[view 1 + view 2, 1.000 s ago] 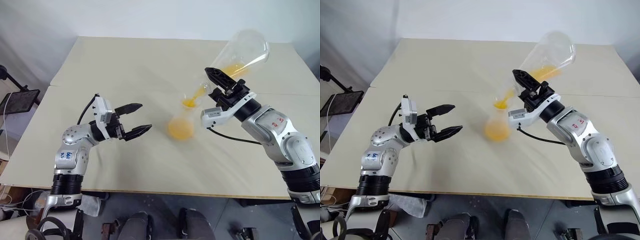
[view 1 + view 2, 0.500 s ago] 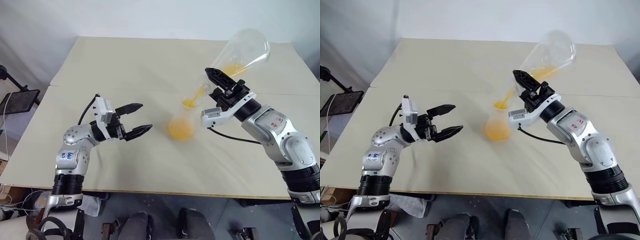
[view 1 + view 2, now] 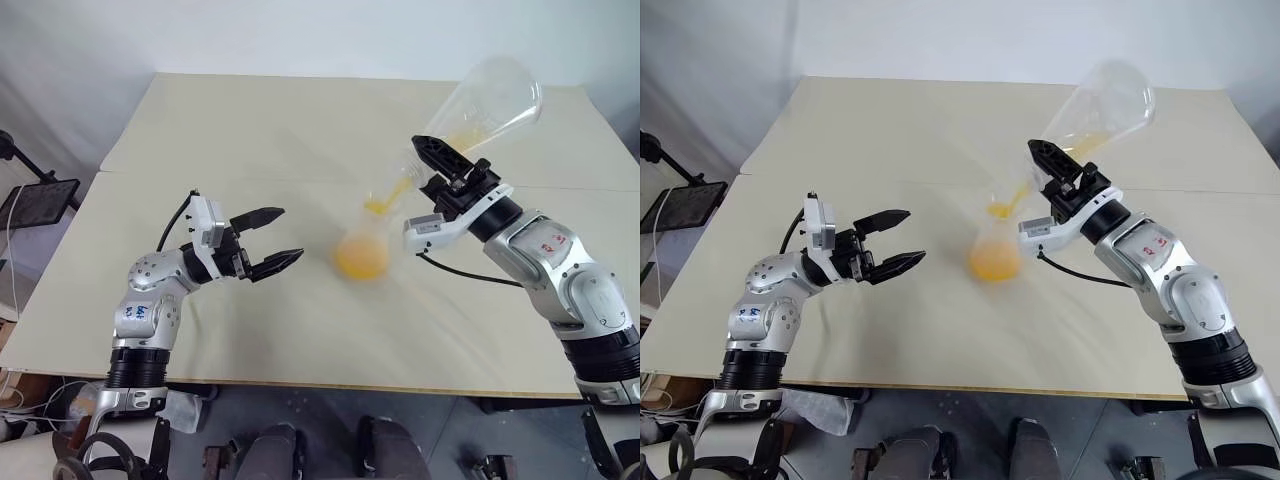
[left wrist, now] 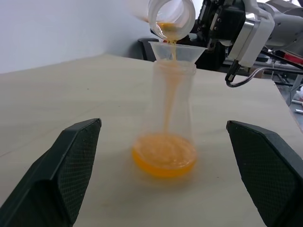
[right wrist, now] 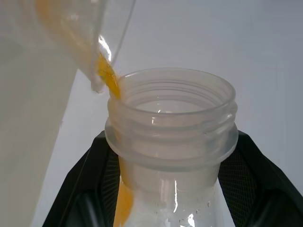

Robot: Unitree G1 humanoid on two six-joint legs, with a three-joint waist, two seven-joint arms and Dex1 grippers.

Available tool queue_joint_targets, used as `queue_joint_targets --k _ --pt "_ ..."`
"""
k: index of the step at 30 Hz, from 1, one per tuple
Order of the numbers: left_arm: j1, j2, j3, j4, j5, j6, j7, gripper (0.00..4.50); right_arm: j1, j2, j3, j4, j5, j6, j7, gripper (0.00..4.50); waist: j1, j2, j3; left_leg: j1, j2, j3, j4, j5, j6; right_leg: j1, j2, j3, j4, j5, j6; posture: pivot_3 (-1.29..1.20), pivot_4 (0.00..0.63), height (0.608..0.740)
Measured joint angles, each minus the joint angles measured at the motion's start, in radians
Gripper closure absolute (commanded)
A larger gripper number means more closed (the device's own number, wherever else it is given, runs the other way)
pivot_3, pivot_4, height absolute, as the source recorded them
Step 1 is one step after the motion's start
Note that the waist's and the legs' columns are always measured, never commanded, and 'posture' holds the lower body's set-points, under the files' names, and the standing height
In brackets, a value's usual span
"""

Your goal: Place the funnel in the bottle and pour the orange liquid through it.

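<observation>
The frosted bottle [image 3: 360,256] stands on the table with the clear funnel [image 4: 176,49] seated in its neck. My right gripper [image 3: 441,166] is shut on the neck of a large clear flask [image 3: 492,98], tipped mouth down over the funnel. A thin stream of orange liquid [image 4: 164,155] runs from the flask's mouth [image 4: 171,17] through the funnel and pools in the bottle's base. A little liquid is left in the flask. My left gripper [image 3: 290,235] hangs open to the left of the bottle, apart from it, with nothing between its fingers [image 4: 71,175].
The beige table [image 3: 250,130] stretches wide behind and around the bottle. A black stand [image 3: 35,200] sits off the table's left edge.
The orange liquid left in the tilted flask has dropped a little as it drains into the bottle. Both arms have stayed in place.
</observation>
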Motion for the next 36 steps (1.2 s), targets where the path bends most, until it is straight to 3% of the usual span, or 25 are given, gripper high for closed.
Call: queue_joint_targets --k 36 --pt "-0.009 -0.001 -0.007 0.038 0.0 -0.033 -0.014 0.0 -0.008 0.011 0.003 -0.01 -0.019 -0.02 -0.017 2.07 0.0 0.0 0.0 0.0 0.0 0.0 0.0 0.0 0.0 0.0 0.0 0.0 0.0 0.0 0.0 0.0 0.15 0.74"
